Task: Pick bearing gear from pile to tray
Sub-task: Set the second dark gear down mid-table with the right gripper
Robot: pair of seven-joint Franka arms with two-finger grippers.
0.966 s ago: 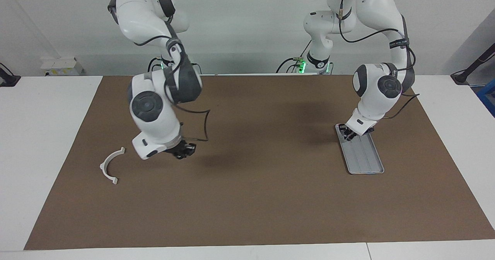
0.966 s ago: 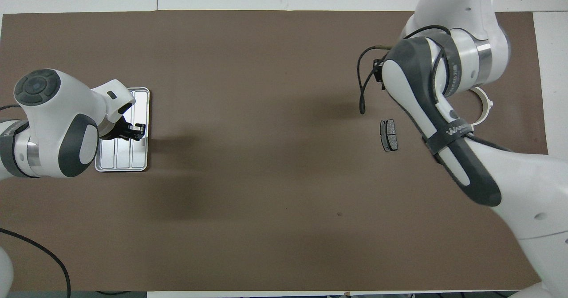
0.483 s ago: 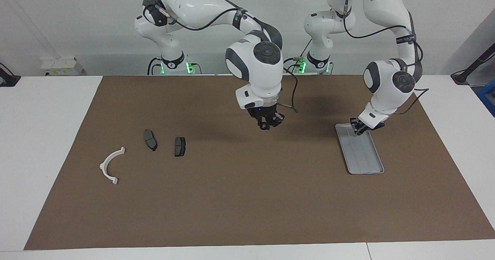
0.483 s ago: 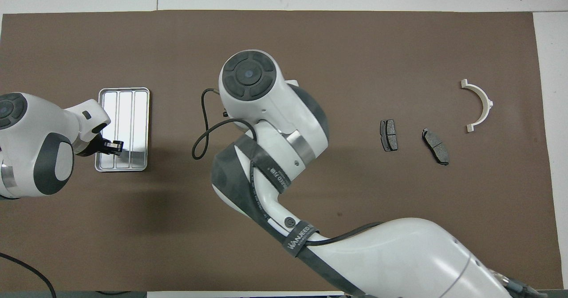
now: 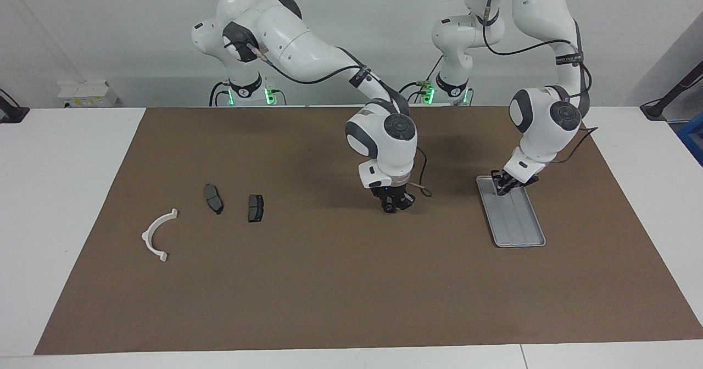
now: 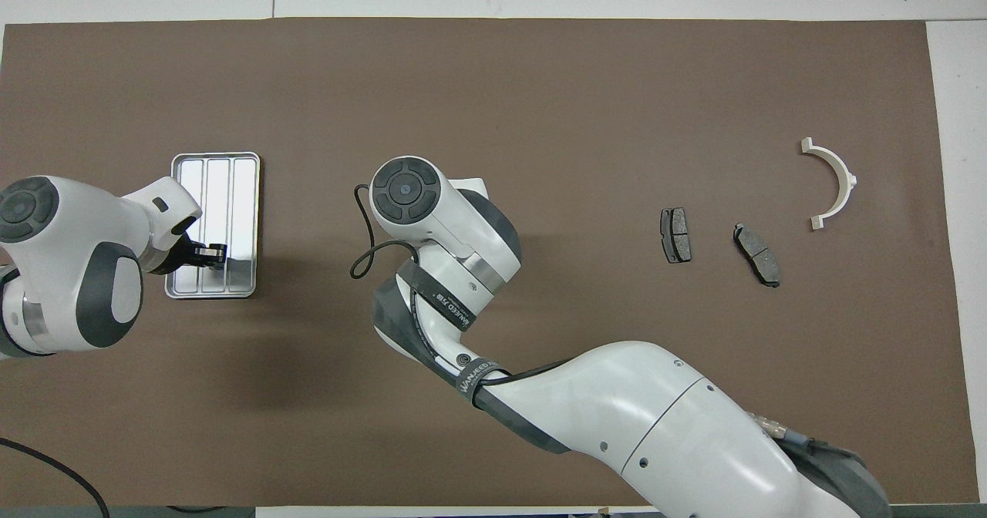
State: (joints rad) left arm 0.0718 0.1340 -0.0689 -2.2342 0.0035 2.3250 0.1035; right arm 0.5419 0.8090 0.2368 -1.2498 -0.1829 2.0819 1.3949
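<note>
Your right gripper (image 5: 393,204) hangs over bare mat (image 5: 329,281); tray (image 5: 519,231) at its 9 o'clock, pile (image 5: 255,208) at 3. Grip: can't tell.

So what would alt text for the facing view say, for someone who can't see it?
Two white robot arms over a brown mat: the right claw hangs low over mid-mat, the left claw at the tray. Two dark pads and a white bracket lie apart.
</note>
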